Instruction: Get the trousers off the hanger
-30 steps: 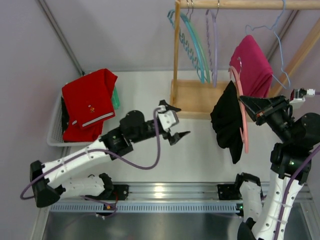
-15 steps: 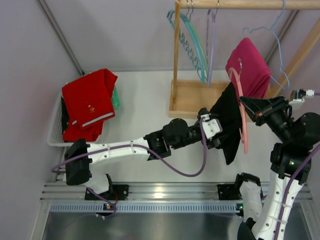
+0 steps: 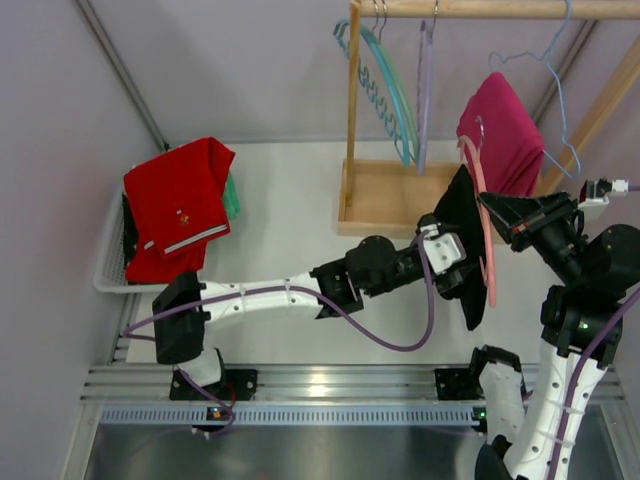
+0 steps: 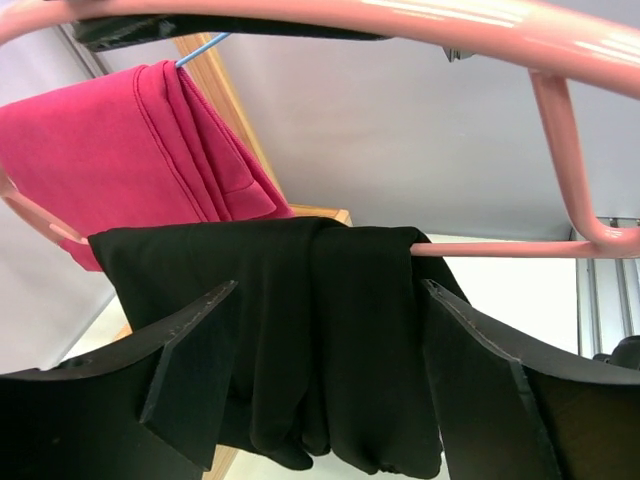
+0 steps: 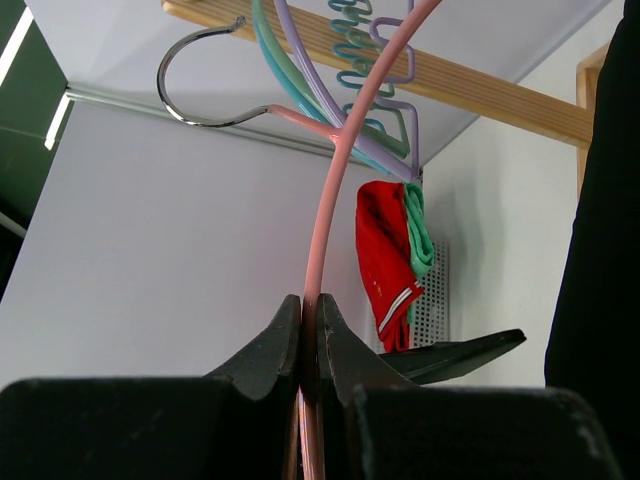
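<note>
Black trousers (image 3: 460, 205) draped over bar of pink hanger (image 5: 318, 230). Hanger clenched in right pincer (image 5: 308, 340); left pincer (image 4: 330, 300) released, straddling trousers. Risk: shallow pinch slips off cloth, or tug twists hanger from grip.

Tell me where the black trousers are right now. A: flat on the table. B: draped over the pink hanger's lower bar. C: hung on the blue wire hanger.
B: the left wrist view shows the black trousers folded over the bar of the pink hanger.
</note>
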Tool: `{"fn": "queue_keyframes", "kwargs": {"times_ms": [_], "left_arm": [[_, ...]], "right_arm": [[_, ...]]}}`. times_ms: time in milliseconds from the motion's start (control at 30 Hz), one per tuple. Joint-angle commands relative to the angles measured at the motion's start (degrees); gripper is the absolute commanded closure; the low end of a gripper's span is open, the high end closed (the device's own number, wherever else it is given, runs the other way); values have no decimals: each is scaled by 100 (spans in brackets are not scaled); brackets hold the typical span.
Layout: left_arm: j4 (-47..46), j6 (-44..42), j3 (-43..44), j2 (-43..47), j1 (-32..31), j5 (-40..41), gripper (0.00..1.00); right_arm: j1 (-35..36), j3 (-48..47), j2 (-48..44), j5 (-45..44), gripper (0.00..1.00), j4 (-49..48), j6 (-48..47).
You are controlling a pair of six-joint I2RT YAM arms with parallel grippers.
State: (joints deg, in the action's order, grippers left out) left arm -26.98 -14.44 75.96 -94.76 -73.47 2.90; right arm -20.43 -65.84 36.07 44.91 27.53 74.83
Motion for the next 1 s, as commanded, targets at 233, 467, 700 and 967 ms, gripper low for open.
{"fn": "queue_keyframes", "kwargs": {"times_ms": [233,467,700,967], "left_arm": [[-694,-147,86,-113,105,97,42],[-694,-121,-3,-42,175,9,46],[-694,-94,-73,28,272,-140,37],[-686,-51,-178,89,421,-263,38]], "right_arm": [[-67,-377,-48,115,100,-784,93],[-58,-315,-57,141,100,-863,111],[-49,-271,-39,185,100,-907,102],[-40,-218,-48,247,100,-1004,129]]}}
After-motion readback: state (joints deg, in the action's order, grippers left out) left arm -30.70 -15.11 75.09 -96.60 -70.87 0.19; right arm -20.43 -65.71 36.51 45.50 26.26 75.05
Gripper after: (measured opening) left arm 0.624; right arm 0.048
